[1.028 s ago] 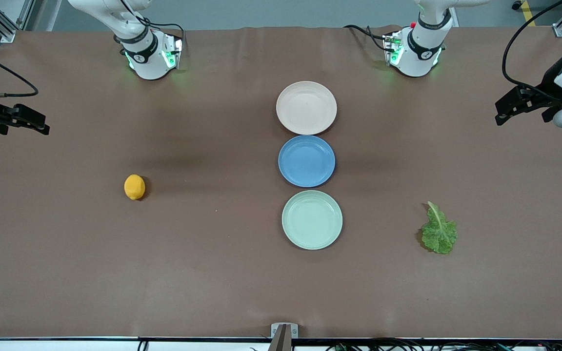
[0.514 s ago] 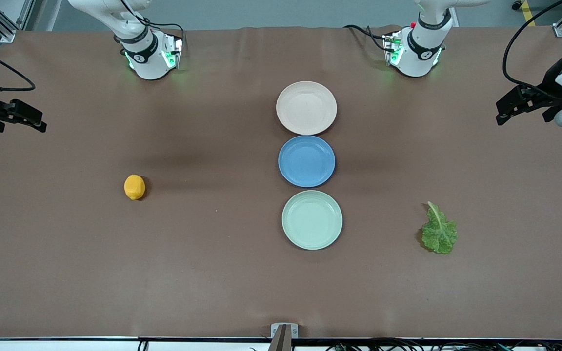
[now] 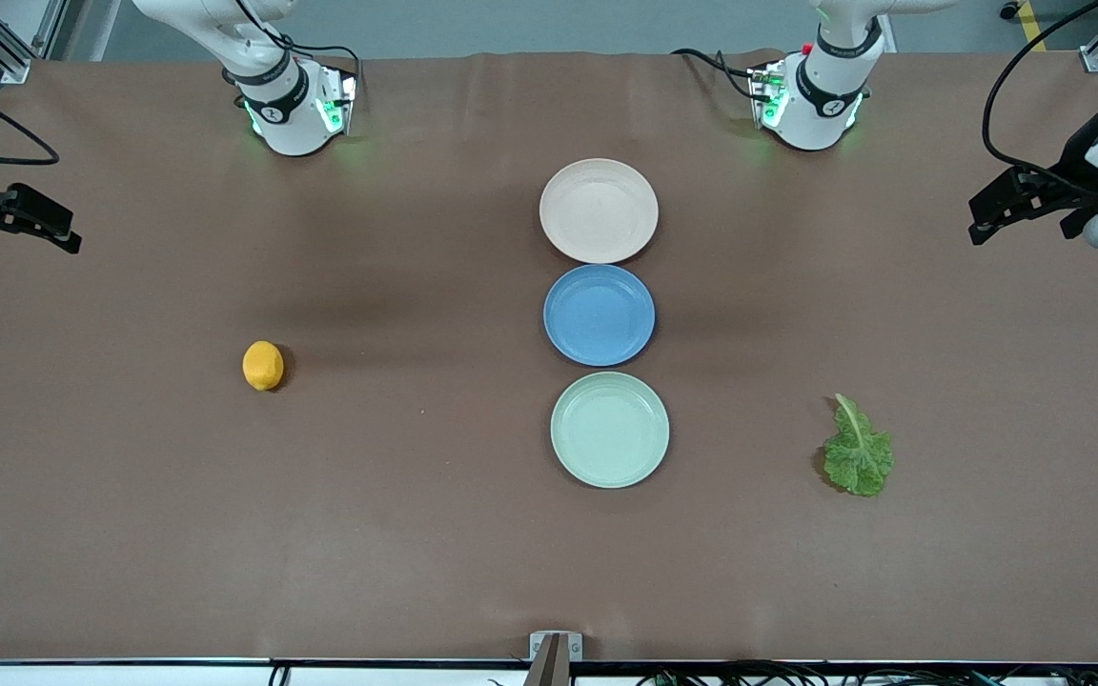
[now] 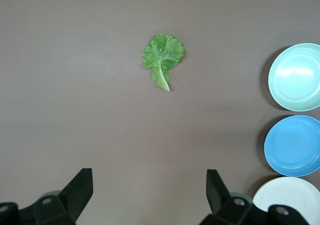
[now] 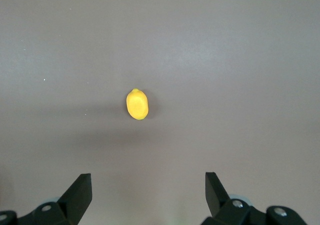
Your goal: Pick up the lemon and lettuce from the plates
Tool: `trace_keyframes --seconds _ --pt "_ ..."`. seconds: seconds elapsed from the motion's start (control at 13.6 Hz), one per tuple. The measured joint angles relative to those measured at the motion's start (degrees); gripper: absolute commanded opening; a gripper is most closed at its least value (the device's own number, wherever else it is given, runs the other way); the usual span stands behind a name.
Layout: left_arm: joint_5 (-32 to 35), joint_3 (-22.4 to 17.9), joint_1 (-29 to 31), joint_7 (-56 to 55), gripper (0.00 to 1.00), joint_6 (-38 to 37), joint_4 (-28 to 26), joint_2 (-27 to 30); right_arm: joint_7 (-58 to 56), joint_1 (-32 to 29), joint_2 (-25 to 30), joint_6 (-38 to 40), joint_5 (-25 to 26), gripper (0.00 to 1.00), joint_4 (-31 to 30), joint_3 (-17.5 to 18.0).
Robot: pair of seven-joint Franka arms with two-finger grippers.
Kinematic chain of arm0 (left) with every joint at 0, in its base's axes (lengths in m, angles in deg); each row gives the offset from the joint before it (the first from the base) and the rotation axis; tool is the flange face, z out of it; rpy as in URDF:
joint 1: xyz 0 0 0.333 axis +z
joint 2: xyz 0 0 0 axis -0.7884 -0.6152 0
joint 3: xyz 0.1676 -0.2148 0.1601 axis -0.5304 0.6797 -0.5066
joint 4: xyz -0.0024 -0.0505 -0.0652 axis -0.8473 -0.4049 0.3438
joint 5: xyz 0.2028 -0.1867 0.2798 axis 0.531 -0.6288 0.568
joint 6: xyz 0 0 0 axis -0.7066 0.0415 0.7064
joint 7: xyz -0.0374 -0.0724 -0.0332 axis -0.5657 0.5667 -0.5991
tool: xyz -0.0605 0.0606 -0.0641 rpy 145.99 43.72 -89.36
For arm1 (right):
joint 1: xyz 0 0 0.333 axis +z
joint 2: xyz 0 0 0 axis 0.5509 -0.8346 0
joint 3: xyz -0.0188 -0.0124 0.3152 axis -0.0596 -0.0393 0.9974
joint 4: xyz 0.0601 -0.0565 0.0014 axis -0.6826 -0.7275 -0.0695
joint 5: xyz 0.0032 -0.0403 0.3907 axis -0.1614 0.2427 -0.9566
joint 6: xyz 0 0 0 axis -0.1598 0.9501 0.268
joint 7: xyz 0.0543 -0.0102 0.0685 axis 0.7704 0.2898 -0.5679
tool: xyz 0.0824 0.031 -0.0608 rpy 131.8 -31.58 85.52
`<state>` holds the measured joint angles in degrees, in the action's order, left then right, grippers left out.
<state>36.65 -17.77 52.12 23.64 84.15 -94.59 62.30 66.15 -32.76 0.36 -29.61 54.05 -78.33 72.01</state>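
Right end effector [image 3: 63, 233] has drawn outward; both it and the left end effector [image 3: 983, 224] gape empty; lemon [image 3: 263, 366] and lettuce [image 3: 858, 454] lie on the table [image 3: 416, 534], plates [image 3: 610, 430] bare: done.

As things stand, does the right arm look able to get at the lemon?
Probably yes. The lemon lies alone on the bare table toward the right arm's end, apart from the plates, nothing around it. The right gripper is open and looks down on it from above.
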Motion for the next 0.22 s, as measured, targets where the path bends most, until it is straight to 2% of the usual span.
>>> trace_keyframes --seconds 0.22 --pt "0.0 0.0 -0.2 -4.2 1.0 0.0 0.0 0.0 0.0 0.0 0.0 0.0 0.0 1.0 -0.1 0.0"
